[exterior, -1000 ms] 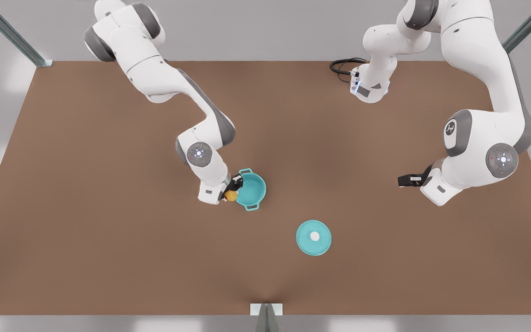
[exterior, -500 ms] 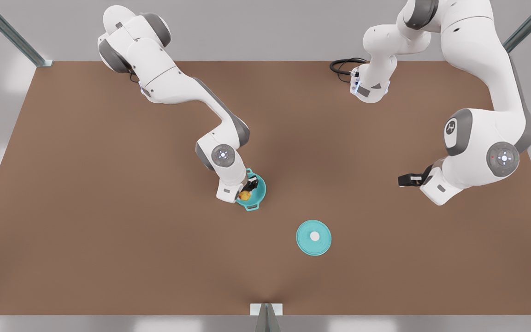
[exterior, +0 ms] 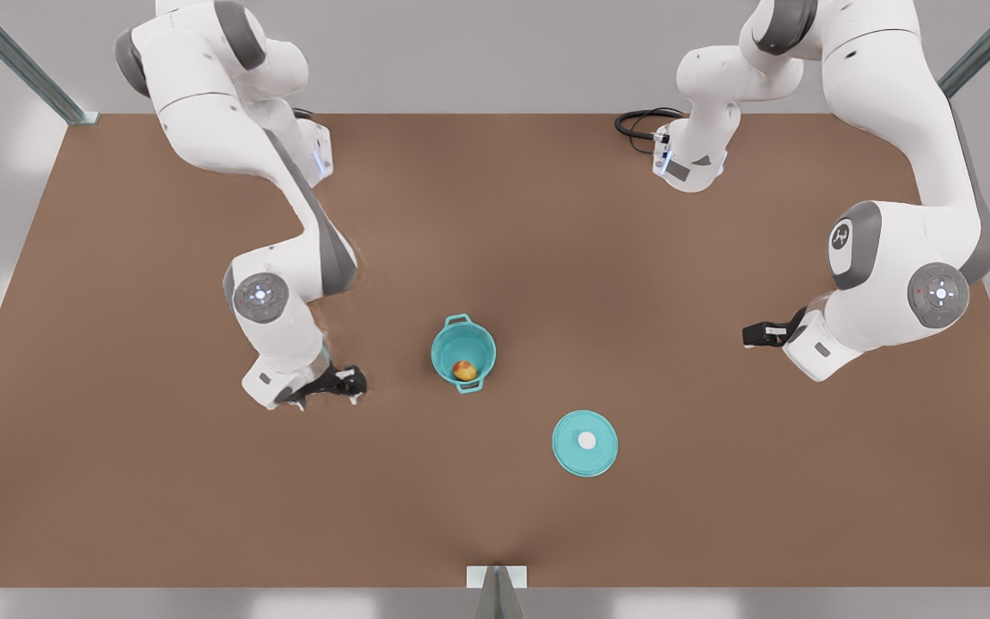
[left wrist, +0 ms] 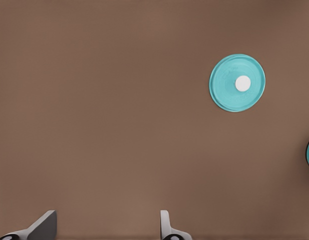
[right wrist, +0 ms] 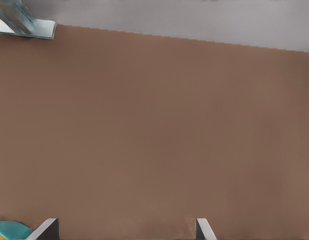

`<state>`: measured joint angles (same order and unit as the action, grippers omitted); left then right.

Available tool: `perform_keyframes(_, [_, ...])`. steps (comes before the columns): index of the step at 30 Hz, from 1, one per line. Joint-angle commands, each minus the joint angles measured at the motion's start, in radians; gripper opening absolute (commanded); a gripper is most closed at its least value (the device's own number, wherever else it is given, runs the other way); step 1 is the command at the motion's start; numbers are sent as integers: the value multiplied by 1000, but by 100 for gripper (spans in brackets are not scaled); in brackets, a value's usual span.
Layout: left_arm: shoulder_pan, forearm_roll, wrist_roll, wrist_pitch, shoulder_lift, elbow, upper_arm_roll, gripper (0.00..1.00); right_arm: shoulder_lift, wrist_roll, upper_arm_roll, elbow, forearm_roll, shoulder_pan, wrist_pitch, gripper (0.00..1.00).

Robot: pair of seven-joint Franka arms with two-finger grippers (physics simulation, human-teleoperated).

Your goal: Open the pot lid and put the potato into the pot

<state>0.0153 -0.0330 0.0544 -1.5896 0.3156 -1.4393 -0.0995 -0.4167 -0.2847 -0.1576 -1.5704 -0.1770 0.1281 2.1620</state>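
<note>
The big brown table [exterior: 160,481] is flat and smooth, and it sits in a grey room with thin metal posts [exterior: 18,60] at the corners. The right gripper [exterior: 349,383] is high over the table on the front view's left. Its two fingers [right wrist: 44,229] are spread wide apart and hold nothing. The pot [exterior: 463,352] is near this gripper, just past its fingertips, and it stands upright with its top open. The potato [exterior: 463,370] lies inside the pot, on the bottom, close to the handle nearest the table's front edge. In the right wrist view a bit of the pot [right wrist: 12,231] shows right next to one finger. The left gripper [exterior: 754,335] waits on the front view's right, well apart from the pot. Its fingers [left wrist: 167,227] are spread apart too and hold nothing. The pot lid [exterior: 585,443] lies flat on the table with its white knob up, between the two grippers but closer to the table's front edge, and apart from the pot. A black cable [exterior: 639,125] curls at the back of the table by one arm's base.
</note>
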Motion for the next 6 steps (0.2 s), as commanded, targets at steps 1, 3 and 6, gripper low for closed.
perform_keyframes(1, [0, 1, -19, 0, -1, 0, 0, 100, 58, 482, 3, 0, -68, -122, -269, 100])
perform_keyframes(3, [0, -1, -19, 0, -1, 0, 0, 100, 87, 524, 3, 0, -52, -171, -318, 100])
perform_keyframes(6, [0, 1, -19, 0, 0, 0, 0, 100, 96, 533, 6, 3, -39, -186, -349, 100])
